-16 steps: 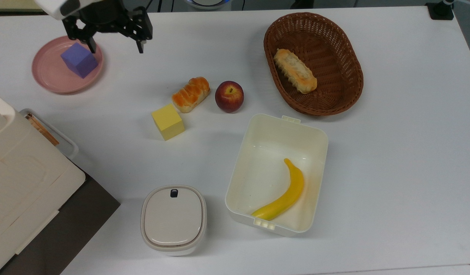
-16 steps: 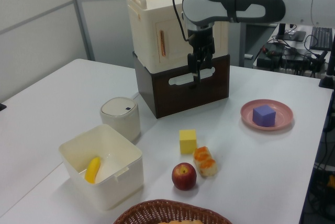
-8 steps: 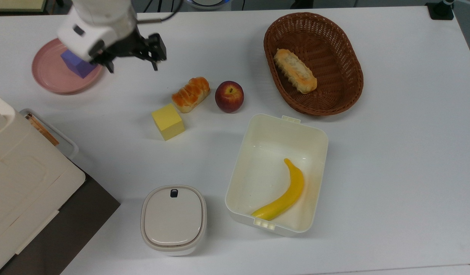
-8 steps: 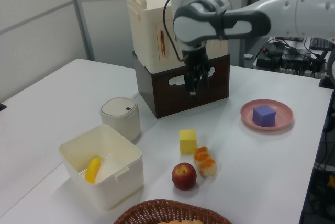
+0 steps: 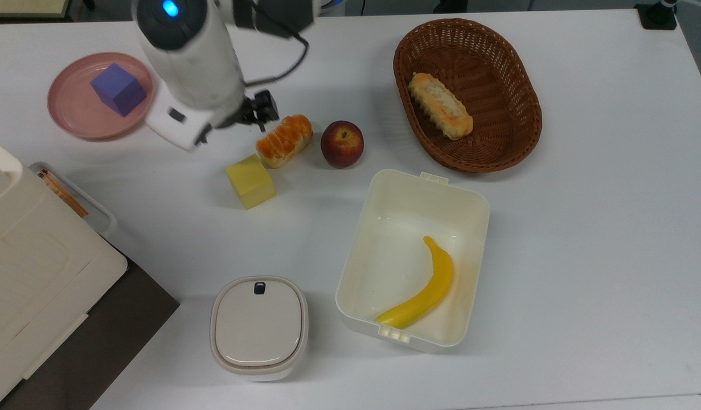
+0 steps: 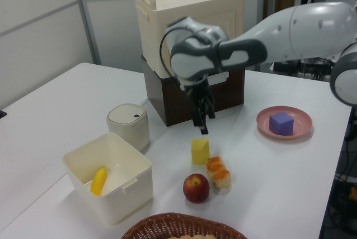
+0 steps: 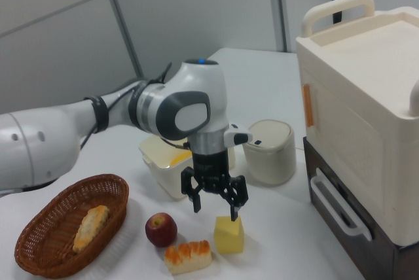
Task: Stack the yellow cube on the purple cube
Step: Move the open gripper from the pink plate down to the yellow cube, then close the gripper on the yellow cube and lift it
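Yellow cube (image 5: pixel 250 181) pale yellow; purple cube (image 5: pixel 118 89) violet-blue on pink plate (image 5: pixel 71 114). Basket (image 5: pixel 515 136) brown wicker. Apple (image 5: pixel 341 143) dark red. Banana (image 5: pixel 421 293) yellow. Table (image 5: pixel 583 256) white.

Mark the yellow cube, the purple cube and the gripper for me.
yellow cube (image 5: pixel 249 176): top view, its top face.
purple cube (image 5: pixel 118 89): top view, its upper faces.
gripper (image 7: pixel 215 209): right view, midway between its open fingertips.

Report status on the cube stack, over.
Gripper open, above yellow cube, nothing held. Purple cube bare on pink plate. Bread roll beside yellow cube.
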`<state>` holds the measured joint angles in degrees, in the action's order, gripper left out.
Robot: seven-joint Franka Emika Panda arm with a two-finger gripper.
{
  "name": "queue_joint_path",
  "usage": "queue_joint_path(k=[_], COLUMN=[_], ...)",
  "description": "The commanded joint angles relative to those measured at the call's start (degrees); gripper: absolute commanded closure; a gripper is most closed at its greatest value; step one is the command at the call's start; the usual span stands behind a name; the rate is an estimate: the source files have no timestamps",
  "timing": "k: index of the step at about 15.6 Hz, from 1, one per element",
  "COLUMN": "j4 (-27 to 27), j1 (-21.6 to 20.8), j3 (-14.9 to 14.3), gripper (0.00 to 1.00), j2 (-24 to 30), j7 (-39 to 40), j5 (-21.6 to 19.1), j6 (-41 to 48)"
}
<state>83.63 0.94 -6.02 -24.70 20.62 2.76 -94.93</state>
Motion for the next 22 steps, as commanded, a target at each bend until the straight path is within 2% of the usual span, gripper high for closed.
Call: queue_joint_path(k=[1, 5, 13, 15, 16, 18, 22], j4=[0.9, 1.3, 1.4, 1.4, 1.4, 1.4, 1.1], j1=[-2.1, -2.3, -3.7, -4.0, -4.1, -4.3, -4.2], j3=[-0.5, -0.5, -0.4, -0.4, -0.4, -0.4, -0.4], gripper=[0.0, 0.0, 0.0, 0.16, 0.35, 0.53, 0.91], j2=[-2.5, -4.6, -6.4, -6.5, -6.5, -6.6, -6.2], j7=[1.3, 1.2, 0.4, 0.1, -1.6, -5.1, -4.7], j5=[3.0, 5.6, 5.4, 5.1, 5.0, 5.1, 5.1], j6=[-3.7, -6.9, -9.2, -10.4, -11.9, -14.0, -13.6])
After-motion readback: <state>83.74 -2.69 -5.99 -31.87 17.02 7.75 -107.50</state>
